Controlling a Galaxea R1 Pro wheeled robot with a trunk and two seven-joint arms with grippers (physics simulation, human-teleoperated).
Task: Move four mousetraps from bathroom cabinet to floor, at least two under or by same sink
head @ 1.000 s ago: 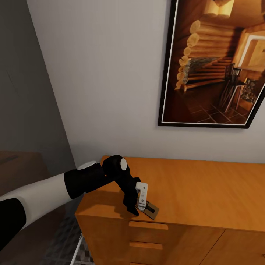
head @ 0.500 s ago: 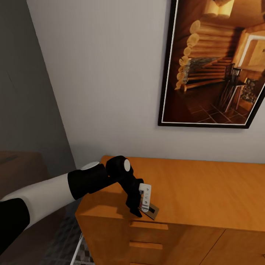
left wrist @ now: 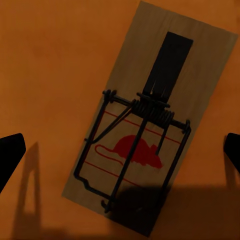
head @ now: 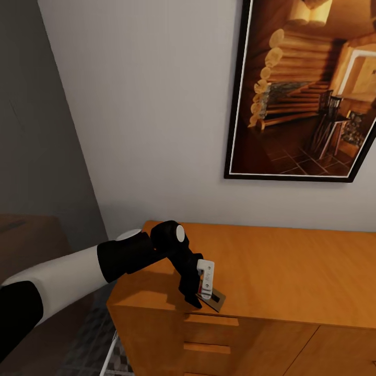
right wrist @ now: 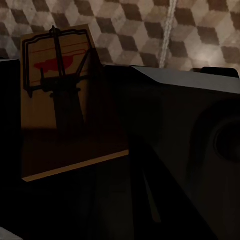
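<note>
A small flat tan wooden mousetrap with a dark wire spring and a red mouse print (left wrist: 150, 125) lies flat on top of the long orange-brown wooden cabinet (head: 292, 271), close to the cabinet's front edge and just above its top drawer handle. The left pincer (head: 201, 290) points down over this trap. In the left wrist view its 2 dark fingertips (left wrist: 10, 155) stand wide apart, 1 on each side of the board, holding nothing.

A 2nd tan mousetrap (right wrist: 55, 90) shows in the right wrist view, pressed against the dark body of the right pincer, with the cube-patterned brown and beige bathroom floor (right wrist: 150, 30) behind it. I cannot tell whether that pincer's fingers are closed on it.

The trap on the cabinet looks light, thin and stiff, so it should lift with little force. However, the smooth cabinet top may let it slide if it is nudged. Its low profile leaves little edge to catch. The best hold seems to be across the 2 long edges of the board, clear of the wire bar and spring, which could snag or shift under pressure.
</note>
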